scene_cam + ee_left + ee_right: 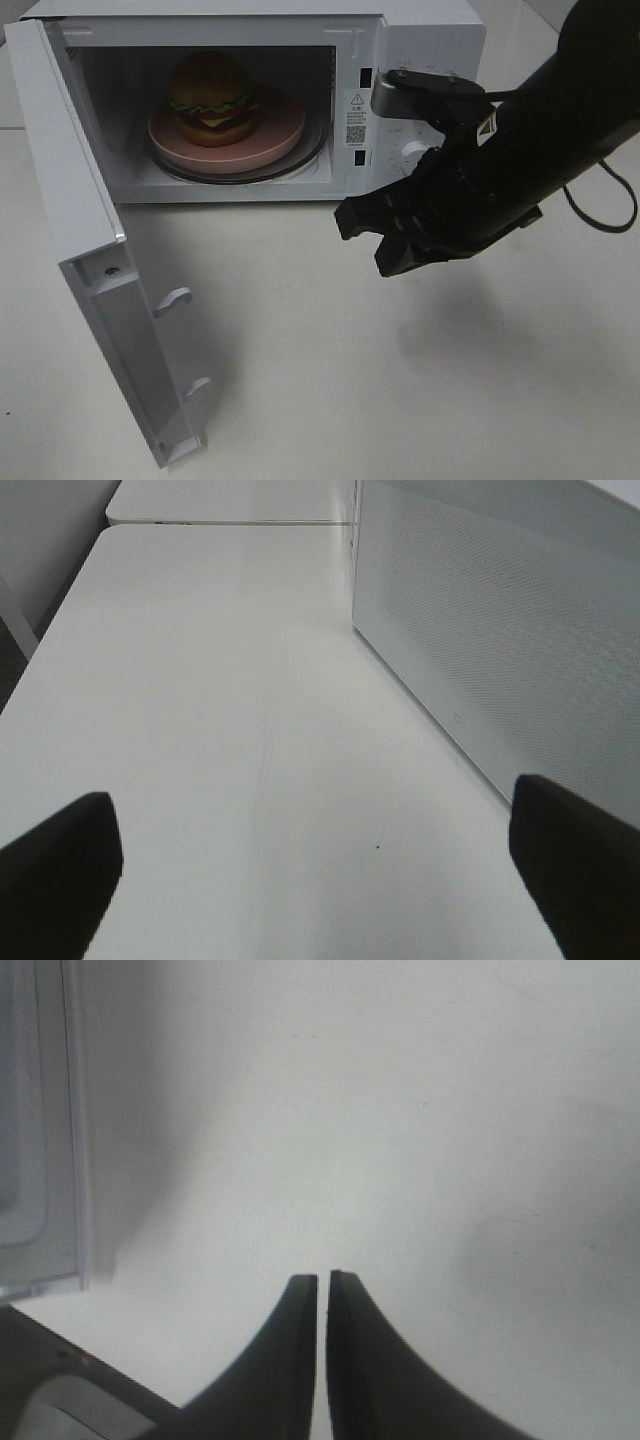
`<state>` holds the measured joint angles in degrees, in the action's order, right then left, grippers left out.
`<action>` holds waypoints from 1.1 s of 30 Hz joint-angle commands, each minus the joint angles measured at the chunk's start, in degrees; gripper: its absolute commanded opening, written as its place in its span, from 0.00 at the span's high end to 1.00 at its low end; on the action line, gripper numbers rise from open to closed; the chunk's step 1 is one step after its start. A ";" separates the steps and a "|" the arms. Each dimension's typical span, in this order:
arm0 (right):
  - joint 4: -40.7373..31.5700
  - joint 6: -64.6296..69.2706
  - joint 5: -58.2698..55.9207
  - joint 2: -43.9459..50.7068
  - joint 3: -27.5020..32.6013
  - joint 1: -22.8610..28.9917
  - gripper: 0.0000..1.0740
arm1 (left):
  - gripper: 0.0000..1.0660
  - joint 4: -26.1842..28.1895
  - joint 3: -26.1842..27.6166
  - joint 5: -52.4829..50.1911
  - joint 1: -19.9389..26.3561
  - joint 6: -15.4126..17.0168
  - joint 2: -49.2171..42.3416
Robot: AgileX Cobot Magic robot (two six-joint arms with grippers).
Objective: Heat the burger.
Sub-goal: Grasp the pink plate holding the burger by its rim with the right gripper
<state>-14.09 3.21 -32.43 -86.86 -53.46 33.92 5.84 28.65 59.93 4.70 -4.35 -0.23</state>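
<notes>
Near edge, 7 o'clock: microwave door [90,250] stands swung wide open, its free edge nearest the camera, above the table [450,400].
Centre, toward 3 o'clock: right gripper [375,245] hovers over bare table in front of the oven, jaws pressed almost together and pinching nothing.
Left gripper [315,880]: outside the high view; jaws spread wide and empty, beside a perforated white panel [500,630] of the oven.
Far, 11 o'clock: burger [210,98] sits on the pink plate [285,140], on the turntable inside the microwave [430,40].
Step in hand: loading looks finished; the door is not yet shut.
Next move: probably swing the door round until it latches, pushing on its outer face, then turn the dial [413,157]. The right arm must first be clear of the door's sweep.
</notes>
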 commanded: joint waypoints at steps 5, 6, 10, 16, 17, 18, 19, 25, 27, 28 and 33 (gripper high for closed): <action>3.84 -21.43 -9.00 0.74 -3.90 -0.17 0.92 | 0.06 0.06 -0.17 -0.46 0.06 0.34 -1.15; 4.24 -27.85 -10.08 0.74 -4.35 -0.17 0.92 | 0.06 0.06 -0.17 -0.46 0.06 0.34 -1.15; 5.44 -41.42 -10.83 0.74 -4.64 -0.17 0.91 | 0.06 0.06 -0.17 -0.46 0.06 0.34 -1.15; 6.53 -68.35 -10.83 0.74 -4.64 -0.17 0.89 | 0.06 0.06 -0.17 -0.46 0.06 0.34 -1.15; 6.53 -68.35 -10.83 0.74 -4.64 -0.17 0.89 | 0.06 0.06 -0.17 -0.46 0.06 0.34 -1.15; 6.65 -71.16 -10.77 0.74 -4.64 -0.17 0.89 | 0.06 0.06 -0.17 -0.46 0.06 0.34 -1.15; 7.33 -76.66 -10.43 0.74 -4.64 -0.17 0.88 | 0.06 0.06 -0.17 -0.46 0.06 0.34 -1.15; 10.71 -84.17 -9.28 0.74 -4.64 -0.17 0.81 | 0.06 0.06 -0.17 -0.46 0.06 0.34 -1.15; 14.09 -84.63 -7.62 0.74 -4.64 -0.17 0.69 | 0.06 0.06 -0.17 -0.46 0.06 0.34 -1.15; 14.09 -84.63 -7.62 0.74 -4.64 -0.17 0.69 | 0.06 0.06 -0.17 -0.46 0.06 0.34 -1.15; 17.07 -82.28 -3.15 0.74 -4.64 0.52 0.37 | 0.06 0.06 -0.17 -0.46 0.06 0.34 -1.15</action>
<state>1.83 -80.27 -37.30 -86.46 -57.75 33.98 5.84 28.65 59.93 4.70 -4.35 -0.23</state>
